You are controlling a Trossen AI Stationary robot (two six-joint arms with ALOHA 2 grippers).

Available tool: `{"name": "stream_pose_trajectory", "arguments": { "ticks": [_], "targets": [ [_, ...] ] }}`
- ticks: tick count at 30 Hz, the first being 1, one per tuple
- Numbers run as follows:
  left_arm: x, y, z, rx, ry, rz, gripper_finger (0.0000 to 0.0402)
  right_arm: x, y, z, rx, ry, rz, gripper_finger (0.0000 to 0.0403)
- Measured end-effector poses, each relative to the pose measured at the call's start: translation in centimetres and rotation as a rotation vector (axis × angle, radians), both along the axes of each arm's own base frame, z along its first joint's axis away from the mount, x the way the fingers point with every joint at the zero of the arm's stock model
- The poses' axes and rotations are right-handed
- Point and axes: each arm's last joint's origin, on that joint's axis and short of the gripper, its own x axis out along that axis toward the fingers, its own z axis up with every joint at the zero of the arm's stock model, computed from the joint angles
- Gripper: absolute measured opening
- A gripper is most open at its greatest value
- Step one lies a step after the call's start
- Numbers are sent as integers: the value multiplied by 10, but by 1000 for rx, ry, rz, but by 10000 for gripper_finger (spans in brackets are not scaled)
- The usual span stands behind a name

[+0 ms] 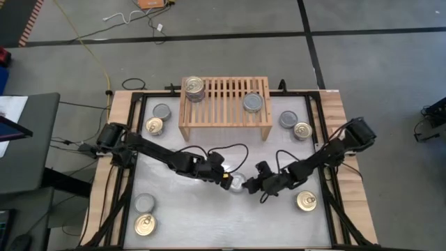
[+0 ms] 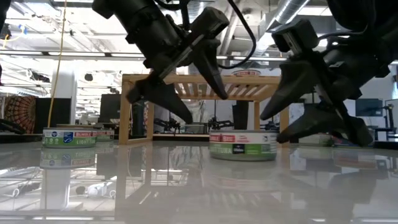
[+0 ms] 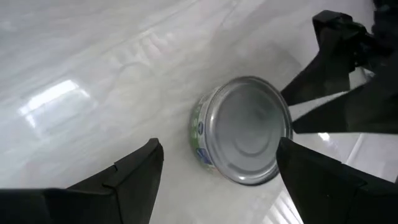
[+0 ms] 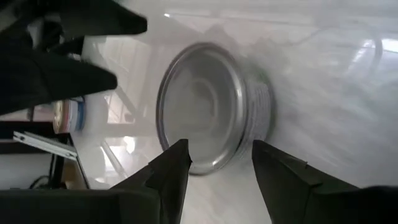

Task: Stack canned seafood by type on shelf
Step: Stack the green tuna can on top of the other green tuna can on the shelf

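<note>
A flat tin with a plain silver-grey top (image 1: 237,184) lies flat on the white table between my two grippers; the low view shows its green-and-white label (image 2: 242,144). My left gripper (image 1: 227,178) hangs open just to its left, and in the left wrist view the tin (image 3: 249,129) lies ahead of the spread fingers. My right gripper (image 1: 256,183) is open just to its right, with the tin (image 4: 211,106) ahead of its fingers. Neither gripper touches it. The light-wood slatted shelf (image 1: 224,104) stands at the far side, carrying a stack of tins (image 1: 194,88) and one silver-topped tin (image 1: 252,103).
Loose tins lie around the table: a silver one (image 1: 162,111) and a gold one (image 1: 154,125) left of the shelf, a silver (image 1: 288,119) and a gold (image 1: 302,130) to its right, a gold one near right (image 1: 306,201), and a silver (image 1: 144,203) and a gold (image 1: 145,224) near left.
</note>
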Motion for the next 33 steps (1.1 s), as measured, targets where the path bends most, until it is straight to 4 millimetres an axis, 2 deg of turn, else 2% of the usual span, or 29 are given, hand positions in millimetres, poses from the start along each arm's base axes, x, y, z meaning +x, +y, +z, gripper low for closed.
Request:
{"name": "stream_pose_trajectory", "arguments": {
  "ticks": [8, 13, 22, 33],
  "targets": [
    [1, -5, -7, -17, 4, 6, 299, 3, 1, 0, -14, 8, 24, 193],
    [3, -5, -4, 0, -24, -13, 299, 1, -2, -4, -32, 60, 13, 162],
    [5, -5, -2, -3, -40, -14, 299, 4, -8, -3, -33, 52, -5, 117],
    [4, -5, -3, 13, -36, -31, 299, 13, -32, -2, -120, 54, -19, 107]
  ]
}}
